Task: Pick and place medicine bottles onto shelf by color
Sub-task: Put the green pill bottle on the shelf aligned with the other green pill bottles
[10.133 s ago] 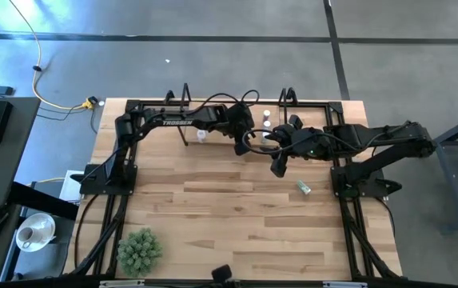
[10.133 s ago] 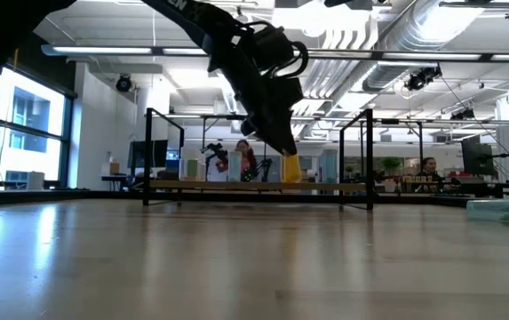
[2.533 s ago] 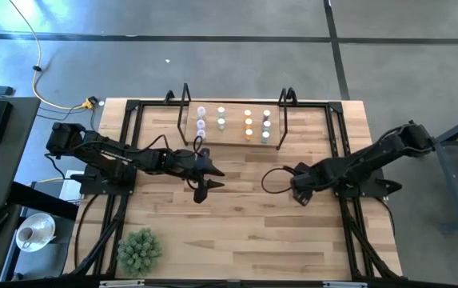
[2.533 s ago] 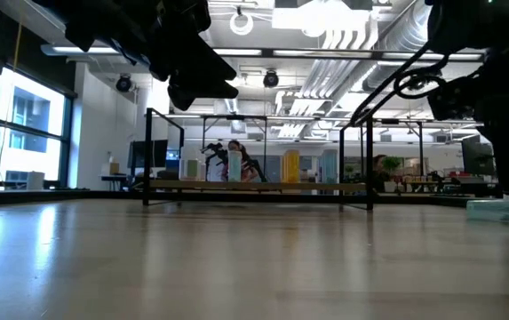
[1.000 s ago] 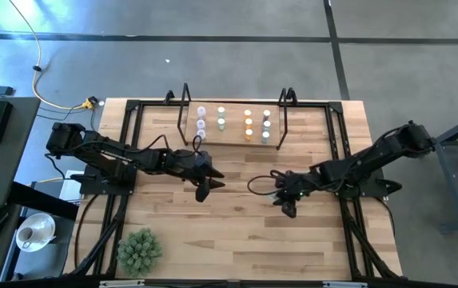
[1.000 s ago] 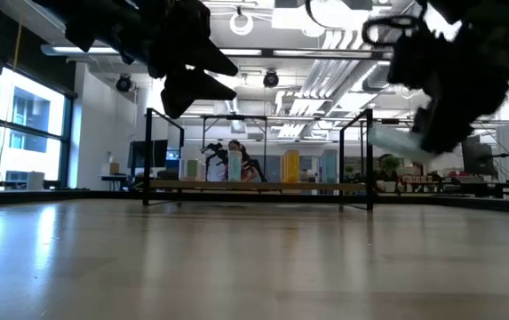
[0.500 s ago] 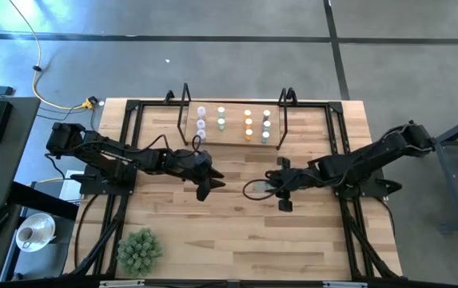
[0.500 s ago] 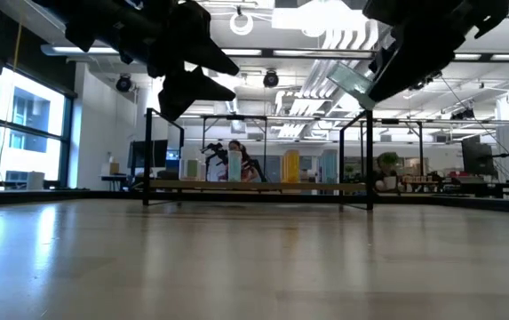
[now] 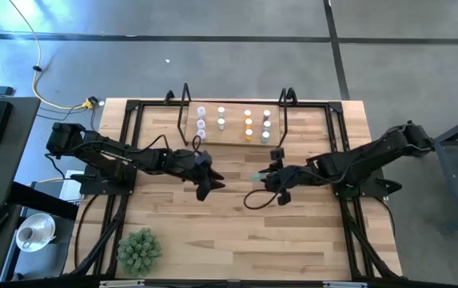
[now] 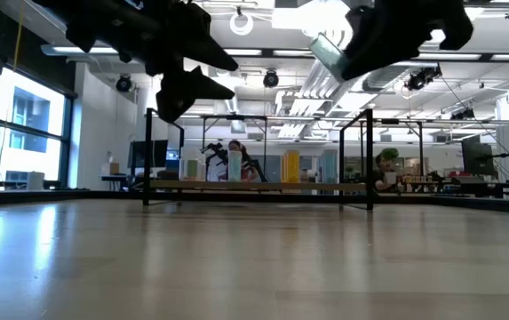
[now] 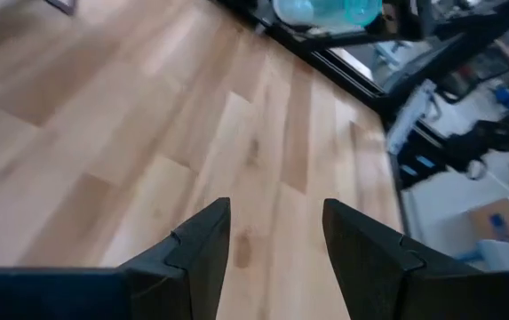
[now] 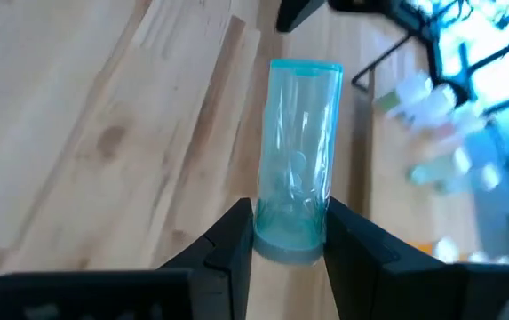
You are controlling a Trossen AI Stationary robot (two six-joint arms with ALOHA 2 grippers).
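Left gripper (image 9: 208, 182): hangs over bare tabletop in front of the shelf; fingers (image 11: 199, 249) stand apart with only wood between them.

Shelf (image 9: 233, 141): a low light-wood board with black frames at both ends, beyond both grippers toward the far edge of the table (image 9: 236, 232).

Bottles on shelf (image 9: 248, 122): small white-capped bottles stand upright in four short rows; from above they read whitish, pale green, orange and green, though the body colours are hard to tell.

Right gripper (image 9: 265, 177): raised above the table, just short of the shelf's front edge near its right frame; fingers (image 12: 234, 240) are clamped on the teal bottle.

Teal bottle (image 12: 297, 160): clear teal-blue plastic cylinder, held at one end between the right gripper's fingers.

Long axis: runs straight out from the fingertips, in line with the gripper; in the low view the bottle (image 10: 327, 53) is tilted, high above the table.

Hidden: the gripped end sits between the fingers, so I cannot tell whether the cap is at that end. In the high view the bottle (image 9: 256, 176) shows only as a pale speck ahead of the gripper.

Blurred: the right wrist view shows the shelf bottles beyond the teal one only as smears.
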